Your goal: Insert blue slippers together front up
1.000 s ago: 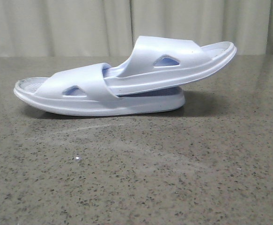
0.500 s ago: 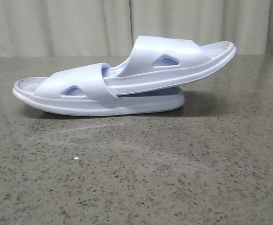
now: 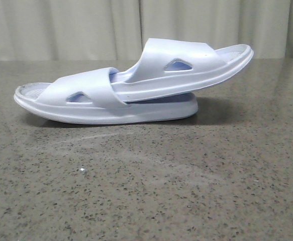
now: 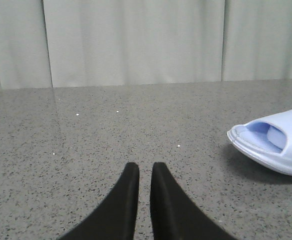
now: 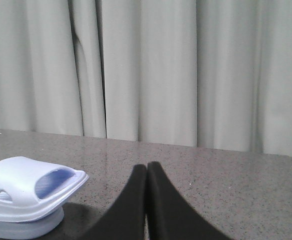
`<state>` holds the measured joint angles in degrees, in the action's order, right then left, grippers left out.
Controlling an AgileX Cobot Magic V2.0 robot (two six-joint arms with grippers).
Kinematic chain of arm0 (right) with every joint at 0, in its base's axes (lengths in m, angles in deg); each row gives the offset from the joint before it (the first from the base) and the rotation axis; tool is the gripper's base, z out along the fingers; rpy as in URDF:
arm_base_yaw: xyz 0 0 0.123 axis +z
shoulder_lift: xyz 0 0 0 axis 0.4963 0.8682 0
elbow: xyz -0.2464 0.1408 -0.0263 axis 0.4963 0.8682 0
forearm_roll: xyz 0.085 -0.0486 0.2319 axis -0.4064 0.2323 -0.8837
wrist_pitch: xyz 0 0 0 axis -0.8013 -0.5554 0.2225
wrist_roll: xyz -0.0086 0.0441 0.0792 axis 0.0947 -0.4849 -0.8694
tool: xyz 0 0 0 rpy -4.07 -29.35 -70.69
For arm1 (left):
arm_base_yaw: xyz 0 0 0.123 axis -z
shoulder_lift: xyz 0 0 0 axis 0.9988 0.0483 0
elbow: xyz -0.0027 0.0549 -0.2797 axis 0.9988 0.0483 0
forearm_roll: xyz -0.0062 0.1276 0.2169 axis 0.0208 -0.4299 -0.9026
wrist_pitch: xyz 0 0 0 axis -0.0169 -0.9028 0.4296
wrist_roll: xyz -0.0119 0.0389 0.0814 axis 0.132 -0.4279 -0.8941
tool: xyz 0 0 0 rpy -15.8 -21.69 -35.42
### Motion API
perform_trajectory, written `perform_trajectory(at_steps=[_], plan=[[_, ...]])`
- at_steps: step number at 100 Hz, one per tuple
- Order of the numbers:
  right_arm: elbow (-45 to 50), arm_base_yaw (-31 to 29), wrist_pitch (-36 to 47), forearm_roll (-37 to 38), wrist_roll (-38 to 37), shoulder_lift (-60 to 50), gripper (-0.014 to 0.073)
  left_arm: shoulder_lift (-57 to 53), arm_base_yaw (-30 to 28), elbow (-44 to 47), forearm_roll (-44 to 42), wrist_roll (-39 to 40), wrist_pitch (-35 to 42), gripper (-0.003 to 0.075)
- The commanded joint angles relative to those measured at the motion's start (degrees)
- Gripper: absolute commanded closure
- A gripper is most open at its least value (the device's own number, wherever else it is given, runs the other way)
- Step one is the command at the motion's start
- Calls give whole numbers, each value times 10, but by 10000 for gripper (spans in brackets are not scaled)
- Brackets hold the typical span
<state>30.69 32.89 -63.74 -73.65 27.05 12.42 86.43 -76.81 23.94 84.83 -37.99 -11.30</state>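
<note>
Two pale blue-white slippers lie in the middle of the table in the front view. The lower slipper (image 3: 81, 93) rests flat with its toe to the left. The upper slipper (image 3: 186, 63) is tucked by one end under the lower one's strap and tilts up to the right. Neither gripper shows in the front view. My left gripper (image 4: 144, 167) holds nothing, its fingers a narrow slit apart, and a slipper end (image 4: 281, 145) lies off to its side. My right gripper (image 5: 147, 167) is shut and empty, with the stacked slippers (image 5: 20, 195) beside it.
The speckled grey stone table (image 3: 146, 191) spreads around the slippers on all sides. A pale curtain (image 3: 86, 25) hangs behind the table's far edge.
</note>
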Motion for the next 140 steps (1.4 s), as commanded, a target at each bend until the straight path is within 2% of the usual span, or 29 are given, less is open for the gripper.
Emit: perform_trajectory(at_steps=[1, 7, 12, 20, 28, 35, 41, 73, 140], plan=[[-14, 0, 39, 2, 8, 0, 701, -17, 4, 4, -1, 5, 49, 704], [-10, 0, 39, 27, 4, 0, 701, -17, 4, 4, -1, 5, 49, 704], [-4, 0, 39, 63, -31, 0, 701, -17, 4, 4, -1, 5, 49, 704], [7, 0, 42, 168, -177, 0, 701, -17, 4, 4, -1, 5, 49, 704], [24, 0, 42, 322, -342, 0, 701, -17, 4, 4, -1, 5, 49, 704], [41, 0, 50, 417, -445, 0, 701, -17, 4, 4, -1, 5, 49, 704], [58, 0, 61, 453, -484, 0, 701, -17, 4, 4, -1, 5, 49, 704], [150, 0, 161, 458, -509, -12, 701, -17, 4, 4, -1, 5, 49, 704], [150, 0, 158, 465, -509, -12, 701, -17, 4, 4, -1, 5, 49, 704]])
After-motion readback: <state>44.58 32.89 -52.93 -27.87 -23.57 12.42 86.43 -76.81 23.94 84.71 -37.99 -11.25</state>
